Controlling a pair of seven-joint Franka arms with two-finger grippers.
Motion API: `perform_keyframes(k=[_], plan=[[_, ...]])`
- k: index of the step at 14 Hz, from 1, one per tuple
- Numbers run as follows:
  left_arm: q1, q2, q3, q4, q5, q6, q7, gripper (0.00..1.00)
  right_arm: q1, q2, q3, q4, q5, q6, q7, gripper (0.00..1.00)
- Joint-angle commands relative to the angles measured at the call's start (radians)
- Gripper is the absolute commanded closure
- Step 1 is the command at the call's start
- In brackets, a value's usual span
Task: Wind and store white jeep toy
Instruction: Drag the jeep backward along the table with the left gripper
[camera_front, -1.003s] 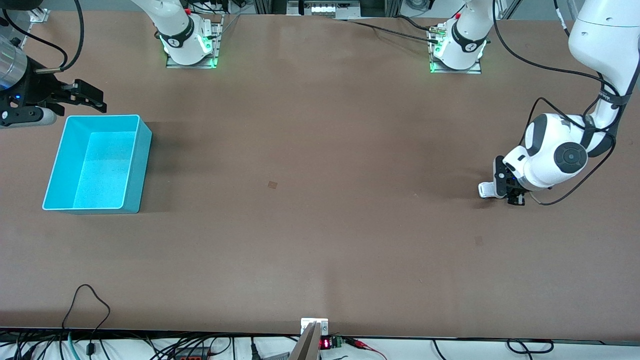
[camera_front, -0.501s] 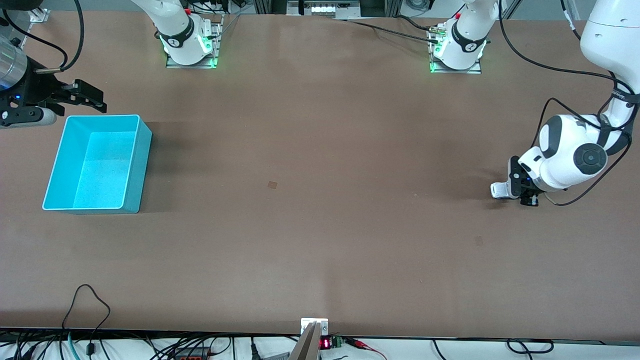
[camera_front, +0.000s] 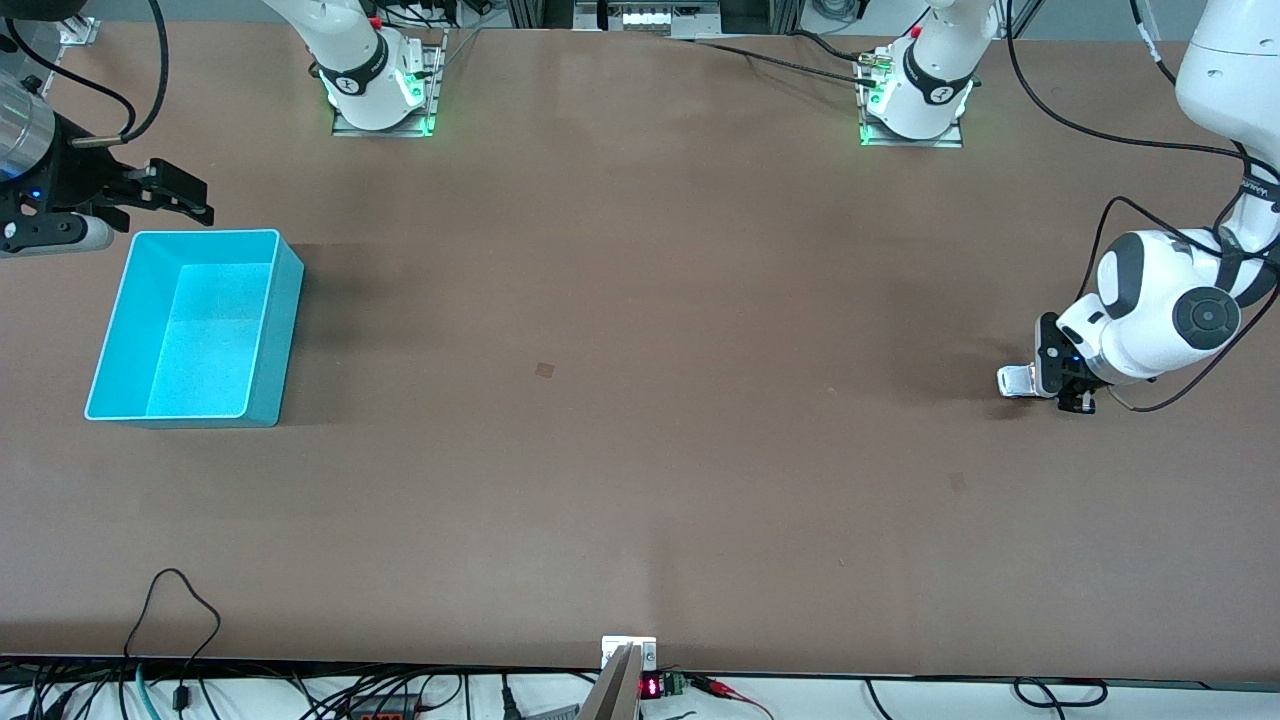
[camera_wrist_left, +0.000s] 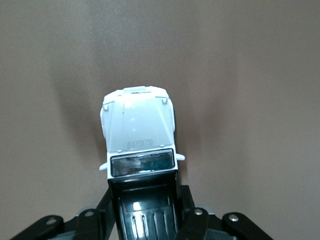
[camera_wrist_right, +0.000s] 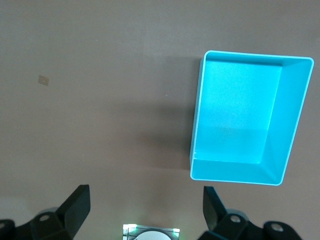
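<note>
The white jeep toy sits low on the desk at the left arm's end, clamped at its black roof by the left gripper, nose pointing out from the fingers. The risk as I see it: the grip is only on the rear, so a hard push could twist the toy loose or lift its wheels and spoil the winding. Plenty of bare desk runs toward the turquoise bin, well apart at the right arm's end. The right gripper waits there, fingers apart, over the desk beside the bin's rim.
</note>
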Motion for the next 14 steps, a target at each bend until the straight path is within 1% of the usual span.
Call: perform_keyframes(k=[1,8,9,10,11,12,13,14], plan=[[0.033,0.119,0.000,0.057,0.033,0.063,0.045,0.76,0.004,0.008,-0.001,0.018,0.018,-0.005,0.006,0.00],[0.056,0.128,0.002,0.057,0.031,0.063,0.059,0.76,0.007,0.008,-0.001,0.018,0.018,-0.005,0.006,0.00],[0.056,0.127,0.002,0.057,0.031,0.063,0.059,0.75,0.007,0.008,-0.001,0.018,0.018,-0.007,0.006,0.00],[0.056,0.121,0.002,0.057,0.030,0.061,0.059,0.64,0.007,0.008,-0.001,0.018,0.018,-0.007,0.006,0.00],[0.056,0.113,0.001,0.057,0.030,0.054,0.058,0.43,0.007,0.008,-0.001,0.018,0.018,-0.007,0.006,0.00],[0.054,0.092,-0.003,0.057,0.027,0.042,0.059,0.19,0.007,0.008,-0.001,0.018,0.018,-0.007,0.006,0.00],[0.054,0.072,-0.009,0.062,0.021,-0.007,0.059,0.00,0.007,0.008,-0.001,0.017,0.018,-0.008,0.006,0.00],[0.045,0.052,-0.015,0.092,0.013,-0.084,0.059,0.00,0.007,0.008,-0.001,0.017,0.018,-0.008,0.006,0.00]])
